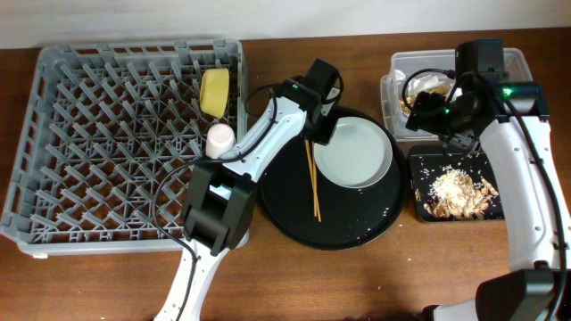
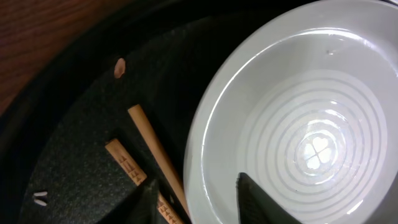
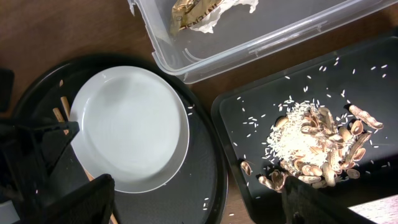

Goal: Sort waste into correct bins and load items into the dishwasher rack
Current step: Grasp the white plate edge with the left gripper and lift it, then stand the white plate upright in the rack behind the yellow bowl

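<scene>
The pale plate lies on the round black tray, with the chopsticks beside its left rim. My left gripper is open and low over that rim. In the left wrist view one finger is inside the plate and the other is by the chopsticks. My right gripper is open and empty above the tub and tray. The paper and wrapper lie in the clear tub. The food scraps lie in the black rectangular tray. The blue cup is out of view.
The grey rack fills the left side, holding the yellow bowl and the pink cup near its right wall. Loose crumbs dot the round tray. The right wrist view shows the plate and scraps below my open fingers.
</scene>
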`<action>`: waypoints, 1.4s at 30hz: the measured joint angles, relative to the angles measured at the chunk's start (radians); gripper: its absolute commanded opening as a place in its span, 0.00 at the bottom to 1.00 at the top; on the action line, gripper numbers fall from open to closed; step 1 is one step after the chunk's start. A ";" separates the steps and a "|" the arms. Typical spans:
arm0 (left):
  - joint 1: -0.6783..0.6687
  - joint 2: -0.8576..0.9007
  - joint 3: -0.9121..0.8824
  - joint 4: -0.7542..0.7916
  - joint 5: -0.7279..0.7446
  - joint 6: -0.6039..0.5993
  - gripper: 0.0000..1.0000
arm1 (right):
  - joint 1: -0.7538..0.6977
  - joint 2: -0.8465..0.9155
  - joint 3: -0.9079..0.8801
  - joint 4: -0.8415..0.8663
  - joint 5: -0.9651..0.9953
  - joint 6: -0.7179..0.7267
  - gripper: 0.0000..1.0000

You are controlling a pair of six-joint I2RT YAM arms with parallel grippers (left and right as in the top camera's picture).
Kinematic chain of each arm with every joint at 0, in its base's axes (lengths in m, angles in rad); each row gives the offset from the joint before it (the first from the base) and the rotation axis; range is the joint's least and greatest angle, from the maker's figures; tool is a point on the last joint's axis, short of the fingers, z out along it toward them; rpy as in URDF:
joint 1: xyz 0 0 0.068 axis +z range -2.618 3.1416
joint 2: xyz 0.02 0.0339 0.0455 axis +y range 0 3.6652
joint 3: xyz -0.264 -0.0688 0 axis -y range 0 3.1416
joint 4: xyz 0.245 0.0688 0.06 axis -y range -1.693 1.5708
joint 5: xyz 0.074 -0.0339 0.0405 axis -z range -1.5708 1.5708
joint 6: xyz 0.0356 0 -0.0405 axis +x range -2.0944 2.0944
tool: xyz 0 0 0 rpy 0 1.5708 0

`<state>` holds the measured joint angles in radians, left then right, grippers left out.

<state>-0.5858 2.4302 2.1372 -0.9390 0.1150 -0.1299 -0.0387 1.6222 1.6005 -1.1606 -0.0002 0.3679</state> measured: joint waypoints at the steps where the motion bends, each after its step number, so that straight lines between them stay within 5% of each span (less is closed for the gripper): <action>1: -0.003 0.002 0.000 0.002 0.000 0.004 0.30 | 0.000 0.000 0.000 0.000 0.000 -0.002 0.87; 8: -0.008 0.035 0.000 0.009 0.000 0.008 0.23 | 0.000 0.000 0.000 0.000 0.000 -0.002 0.87; 15: -0.008 0.035 0.000 0.016 0.000 0.017 0.00 | 0.000 0.000 0.000 0.000 0.000 -0.002 0.87; 22: -0.008 0.037 0.027 -0.039 0.000 0.018 0.00 | 0.000 0.000 0.000 0.000 0.000 -0.002 0.87; 26: -0.009 0.060 0.251 -0.211 -0.012 0.018 0.00 | 0.000 0.000 0.000 0.001 0.000 -0.002 0.88; 42: 0.050 0.066 0.926 -0.603 -0.630 0.045 0.00 | 0.000 0.000 0.000 0.000 0.000 -0.001 0.88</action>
<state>-0.5358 2.4958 3.0631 -1.5421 -0.5148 -0.0849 -0.0387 1.6226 1.6005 -1.1603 -0.0002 0.3668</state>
